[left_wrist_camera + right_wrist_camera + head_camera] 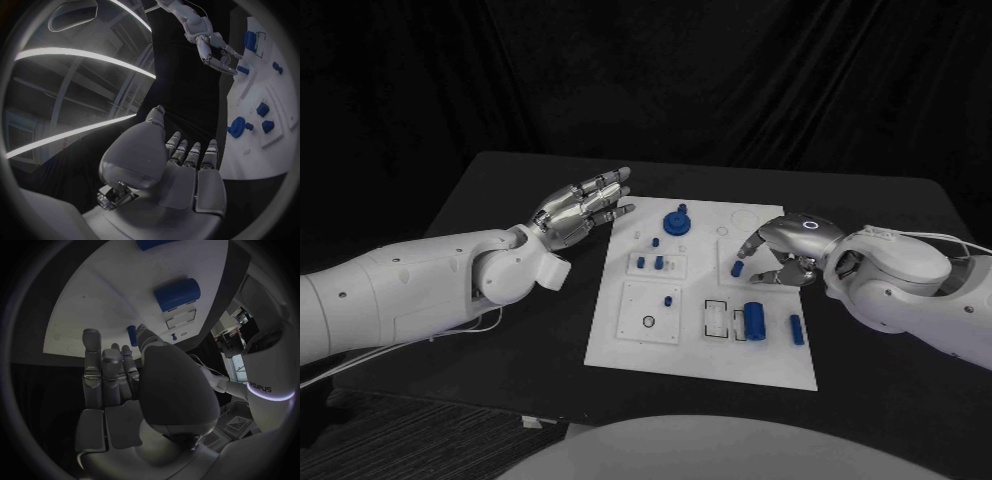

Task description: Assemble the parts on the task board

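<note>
The left hand (578,212) hovers above the tabletop (516,200) just beside the board's left edge, palm turned sideways, fingers apart and extended, holding nothing. The left wrist view confirms this: the left hand (181,165) shows an empty palm with its fingers (187,152) straight and slightly separated.

The board (697,355) lies flat in the middle of the tabletop. On its far left area stands a round blue knob part (676,222). Nearer, two small blue pegs (649,263) sit in a raised plate. Below them, one small blue piece (668,300) and a dark ring (649,321) sit on a second plate. Toward the right, a blue cylinder (754,321) lies beside an empty rectangular outline, and a slim blue bar (796,329) lies near the right edge.

The left wrist view shows the knob part (237,126) from the side, with a stub projecting from it.

The right hand (783,255) is over the board's far right area, fingers curled downward next to a small blue part (737,268). The head view does not show whether it is touching the part. The right wrist view shows the right hand (119,385) with its fingers (94,355) extended close together and the thumb tip lined up with the small blue part (132,335) on the board (94,305); a firm grip cannot be confirmed. The cylinder (177,294) lies beyond.
</note>
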Available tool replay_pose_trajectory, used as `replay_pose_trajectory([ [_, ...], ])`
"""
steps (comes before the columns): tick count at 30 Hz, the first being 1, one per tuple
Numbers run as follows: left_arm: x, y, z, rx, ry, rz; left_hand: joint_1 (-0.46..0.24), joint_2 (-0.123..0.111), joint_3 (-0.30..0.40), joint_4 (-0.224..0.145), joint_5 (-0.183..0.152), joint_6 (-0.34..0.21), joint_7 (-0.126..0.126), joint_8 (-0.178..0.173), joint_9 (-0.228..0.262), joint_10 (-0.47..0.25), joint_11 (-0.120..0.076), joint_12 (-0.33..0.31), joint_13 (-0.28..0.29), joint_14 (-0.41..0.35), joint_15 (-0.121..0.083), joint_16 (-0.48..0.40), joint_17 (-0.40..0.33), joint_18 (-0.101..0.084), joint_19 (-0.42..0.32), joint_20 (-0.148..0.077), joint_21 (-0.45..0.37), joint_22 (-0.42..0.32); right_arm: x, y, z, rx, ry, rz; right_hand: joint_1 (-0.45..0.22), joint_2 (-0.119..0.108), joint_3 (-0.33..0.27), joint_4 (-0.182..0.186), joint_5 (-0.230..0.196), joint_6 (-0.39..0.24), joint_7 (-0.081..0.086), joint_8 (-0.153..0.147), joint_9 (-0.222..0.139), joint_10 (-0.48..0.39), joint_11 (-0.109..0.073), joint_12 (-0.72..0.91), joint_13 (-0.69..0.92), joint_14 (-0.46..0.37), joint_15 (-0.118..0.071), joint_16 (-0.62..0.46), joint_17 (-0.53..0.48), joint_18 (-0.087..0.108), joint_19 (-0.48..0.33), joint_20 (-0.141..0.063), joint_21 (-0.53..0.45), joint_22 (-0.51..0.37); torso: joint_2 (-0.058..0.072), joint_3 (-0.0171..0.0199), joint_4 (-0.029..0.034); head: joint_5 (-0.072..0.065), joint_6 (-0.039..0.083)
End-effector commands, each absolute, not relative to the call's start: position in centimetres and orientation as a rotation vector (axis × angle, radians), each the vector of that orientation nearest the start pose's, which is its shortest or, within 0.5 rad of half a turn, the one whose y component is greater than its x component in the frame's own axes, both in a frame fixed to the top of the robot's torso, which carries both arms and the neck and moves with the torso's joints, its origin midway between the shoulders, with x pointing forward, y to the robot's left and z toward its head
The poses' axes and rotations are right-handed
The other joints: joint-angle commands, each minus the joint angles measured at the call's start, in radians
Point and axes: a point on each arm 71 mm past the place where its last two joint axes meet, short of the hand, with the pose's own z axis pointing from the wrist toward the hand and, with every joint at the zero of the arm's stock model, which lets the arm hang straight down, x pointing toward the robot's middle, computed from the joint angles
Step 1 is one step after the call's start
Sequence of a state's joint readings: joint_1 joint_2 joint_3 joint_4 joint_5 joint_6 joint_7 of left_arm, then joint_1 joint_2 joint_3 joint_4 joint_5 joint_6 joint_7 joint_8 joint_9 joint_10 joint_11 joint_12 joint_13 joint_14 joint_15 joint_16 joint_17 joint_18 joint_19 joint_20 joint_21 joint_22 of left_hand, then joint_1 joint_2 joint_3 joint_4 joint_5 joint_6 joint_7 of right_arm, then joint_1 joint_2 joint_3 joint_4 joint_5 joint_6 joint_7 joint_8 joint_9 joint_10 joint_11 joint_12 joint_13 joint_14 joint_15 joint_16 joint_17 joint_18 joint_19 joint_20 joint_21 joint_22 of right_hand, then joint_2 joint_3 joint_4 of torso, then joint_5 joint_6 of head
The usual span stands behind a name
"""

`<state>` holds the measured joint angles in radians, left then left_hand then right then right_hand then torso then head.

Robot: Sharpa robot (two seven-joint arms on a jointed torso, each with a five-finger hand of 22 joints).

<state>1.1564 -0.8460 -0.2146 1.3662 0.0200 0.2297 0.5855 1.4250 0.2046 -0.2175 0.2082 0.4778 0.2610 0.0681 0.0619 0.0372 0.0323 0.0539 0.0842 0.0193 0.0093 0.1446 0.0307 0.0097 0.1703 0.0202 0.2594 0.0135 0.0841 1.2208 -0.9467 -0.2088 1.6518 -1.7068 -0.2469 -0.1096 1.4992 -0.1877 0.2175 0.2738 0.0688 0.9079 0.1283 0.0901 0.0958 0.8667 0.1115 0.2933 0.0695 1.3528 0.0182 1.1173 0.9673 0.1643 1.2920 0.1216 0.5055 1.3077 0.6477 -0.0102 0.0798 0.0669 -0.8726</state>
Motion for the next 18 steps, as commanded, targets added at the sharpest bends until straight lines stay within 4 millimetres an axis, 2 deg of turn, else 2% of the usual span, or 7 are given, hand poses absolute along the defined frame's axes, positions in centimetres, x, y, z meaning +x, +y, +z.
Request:
replay_pose_trajectory([
  [1,46.6,23.7,-25.1,-1.073,1.558,-1.952,0.001,0.007,-0.002,-0.005,0.007,0.0,0.004,0.004,0.001,-0.001,-0.003,0.006,0.001,0.003,0.003,0.006,0.001,0.01,0.007,0.002,0.004,0.002,43.4,-20.8,-23.3,-0.503,1.782,0.535,0.013,0.004,0.003,-0.01,0.004,-0.002,0.011,-0.002,-0.004,0.013,0.0,0.003,-0.002,0.002,0.004,0.004,-0.002,-0.007,0.01,0.0,0.005,0.049,0.001,0.001,-0.0024,0.002,0.0],
  [5,46.6,23.7,-25.2,-1.074,1.559,-1.952,0.002,0.007,-0.002,-0.006,0.008,0.0,0.004,0.005,0.001,-0.001,-0.003,0.007,0.001,0.003,0.004,0.006,0.001,0.01,0.007,0.003,0.004,0.003,43.5,-20.4,-23.7,-0.51,1.775,0.55,0.028,0.01,0.012,-0.027,0.027,-0.002,0.012,-0.005,-0.01,0.027,-0.001,0.001,-0.004,0.002,0.004,0.005,-0.005,-0.007,0.013,0.001,0.004,0.051,0.0,0.0011,-0.0006,0.0,0.0],
  [8,46.6,23.7,-25.2,-1.075,1.56,-1.952,0.004,0.007,-0.001,-0.008,0.01,0.001,0.004,0.005,0.001,-0.001,-0.002,0.007,0.001,0.003,0.005,0.006,0.001,0.01,0.008,0.004,0.004,0.003,43.6,-20.1,-23.8,-0.514,1.771,0.558,0.037,0.014,0.018,-0.038,0.046,-0.001,0.014,-0.006,-0.013,0.033,0.0,-0.002,-0.004,0.002,0.005,0.007,-0.006,-0.007,0.014,0.001,0.005,0.052,0.0,0.0014,-0.0018,0.0,0.0],
  [18,46.6,23.7,-25.3,-1.077,1.563,-1.953,0.007,0.008,0.001,-0.011,0.013,0.001,0.005,0.006,0.001,-0.002,-0.002,0.008,0.001,0.004,0.005,0.007,0.001,0.01,0.008,0.005,0.005,0.004,43.9,-19.5,-24.3,-0.52,1.757,0.578,0.039,0.025,0.032,-0.052,0.07,0.008,0.026,-0.004,-0.018,0.066,0.0,-0.004,-0.004,0.006,0.008,0.016,-0.002,-0.01,0.021,0.003,0.019,0.057,0.001,0.0007,-0.0006,0.002,0.0],
])
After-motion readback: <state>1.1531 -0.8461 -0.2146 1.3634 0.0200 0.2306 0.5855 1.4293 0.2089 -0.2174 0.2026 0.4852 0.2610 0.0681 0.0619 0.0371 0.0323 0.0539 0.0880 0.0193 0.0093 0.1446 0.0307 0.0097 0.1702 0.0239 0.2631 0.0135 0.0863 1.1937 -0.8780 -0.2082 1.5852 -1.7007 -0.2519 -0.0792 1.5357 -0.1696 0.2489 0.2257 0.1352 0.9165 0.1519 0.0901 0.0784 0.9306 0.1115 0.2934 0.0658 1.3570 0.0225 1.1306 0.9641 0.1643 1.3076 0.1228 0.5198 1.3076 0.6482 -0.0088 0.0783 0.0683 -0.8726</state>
